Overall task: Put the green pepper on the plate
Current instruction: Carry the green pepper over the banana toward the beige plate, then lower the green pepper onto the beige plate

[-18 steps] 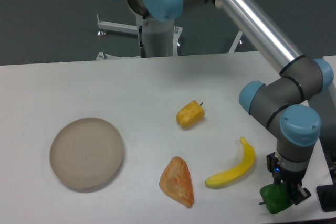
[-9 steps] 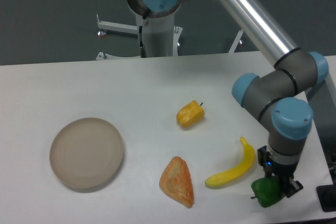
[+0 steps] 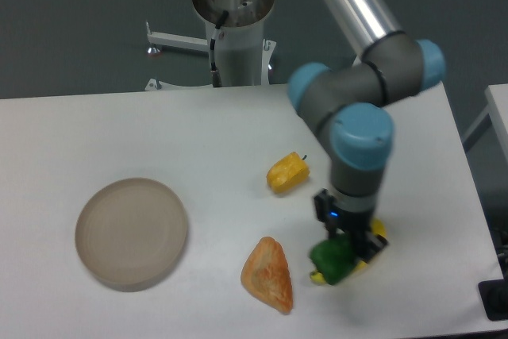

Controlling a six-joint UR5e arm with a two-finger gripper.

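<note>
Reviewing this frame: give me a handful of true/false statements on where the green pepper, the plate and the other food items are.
1. The glossy dark-green bell pepper is held in the two-finger gripper. True.
2. The round beige-grey plate holds food. False: it is bare.
3. The yellow-orange pepper lies on the white table, right of the plate. True.
4. The orange triangular pastry sits on the plate. False: it lies on the table, beside the gripper.
5. The yellow banana is in full view. False: the arm mostly hides it.

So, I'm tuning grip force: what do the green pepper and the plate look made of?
The green pepper, held in the gripper, looks like moulded plastic: glossy, evenly coloured. The plate looks matte beige-grey, with faint concentric rings; plastic or ceramic, hard to tell.
</note>
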